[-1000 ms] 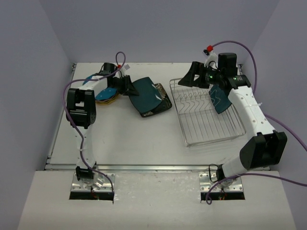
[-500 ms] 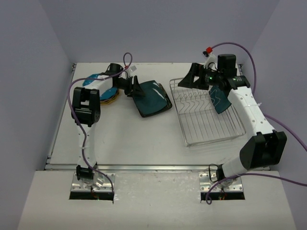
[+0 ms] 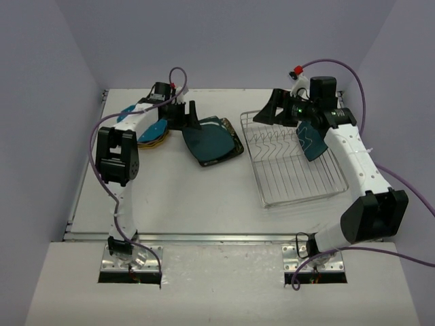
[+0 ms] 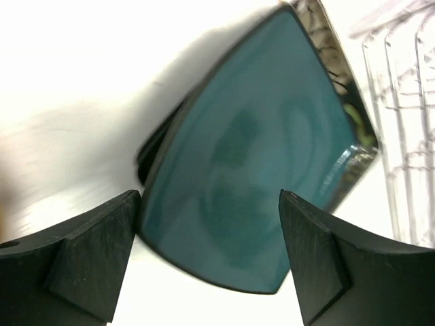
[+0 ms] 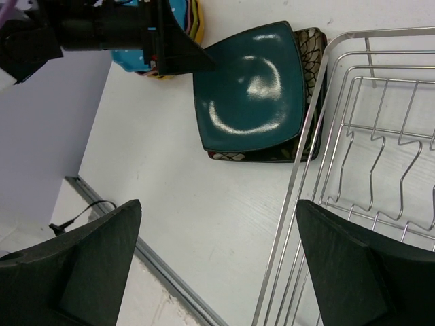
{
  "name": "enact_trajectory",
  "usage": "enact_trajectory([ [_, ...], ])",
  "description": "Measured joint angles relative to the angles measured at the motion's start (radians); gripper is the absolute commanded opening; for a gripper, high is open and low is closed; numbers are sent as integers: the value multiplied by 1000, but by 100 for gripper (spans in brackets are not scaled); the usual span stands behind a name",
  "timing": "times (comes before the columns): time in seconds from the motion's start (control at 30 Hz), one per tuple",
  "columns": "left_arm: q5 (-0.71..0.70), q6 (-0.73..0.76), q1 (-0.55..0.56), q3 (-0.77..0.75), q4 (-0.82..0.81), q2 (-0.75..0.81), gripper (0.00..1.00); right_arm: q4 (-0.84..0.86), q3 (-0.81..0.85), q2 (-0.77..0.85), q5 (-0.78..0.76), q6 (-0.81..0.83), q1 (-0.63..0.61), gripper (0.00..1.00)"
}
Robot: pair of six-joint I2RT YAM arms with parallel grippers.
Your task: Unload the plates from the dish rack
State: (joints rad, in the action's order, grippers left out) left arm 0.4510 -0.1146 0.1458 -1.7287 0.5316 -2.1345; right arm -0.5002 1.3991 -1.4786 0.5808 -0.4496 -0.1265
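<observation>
A dark teal plate [image 3: 211, 139] [image 4: 258, 170] [image 5: 248, 88] lies on top of a black floral plate [image 3: 234, 146] [image 5: 272, 155] on the table, left of the dish rack [image 3: 292, 163] [image 5: 367, 170]. My left gripper [image 3: 192, 121] [image 4: 211, 251] is open at that plate's back-left corner, its fingers [image 4: 88, 258] apart and gripping nothing. Another dark teal plate [image 3: 311, 139] stands in the rack's right side, partly behind the right arm. Open and empty, my right gripper [image 3: 272, 112] [image 5: 217, 265] hovers over the rack's back-left corner.
A stack of round dotted plates [image 3: 153, 132] [image 5: 185, 20], blue on top, sits at the back left beside the left arm. Purple walls close in the table on three sides. A metal rail [image 3: 224, 238] runs along the table's near edge.
My left gripper has opened and let go of the dark teal plate, which has settled onto the black floral plate. The right arm has barely moved.
</observation>
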Motion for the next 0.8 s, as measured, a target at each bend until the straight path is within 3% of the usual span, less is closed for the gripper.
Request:
enact_trajectory([
  [0.23, -300, 74, 130, 85, -34, 104, 85, -12, 0, 2, -103, 21, 0, 94],
  [0.53, -372, 133, 208, 164, -40, 141, 82, -40, 26, 10, -316, 132, 5, 93],
  [0.8, -473, 148, 208, 277, -98, 316, 78, -61, 48, 9, -504, 266, 25, 61],
])
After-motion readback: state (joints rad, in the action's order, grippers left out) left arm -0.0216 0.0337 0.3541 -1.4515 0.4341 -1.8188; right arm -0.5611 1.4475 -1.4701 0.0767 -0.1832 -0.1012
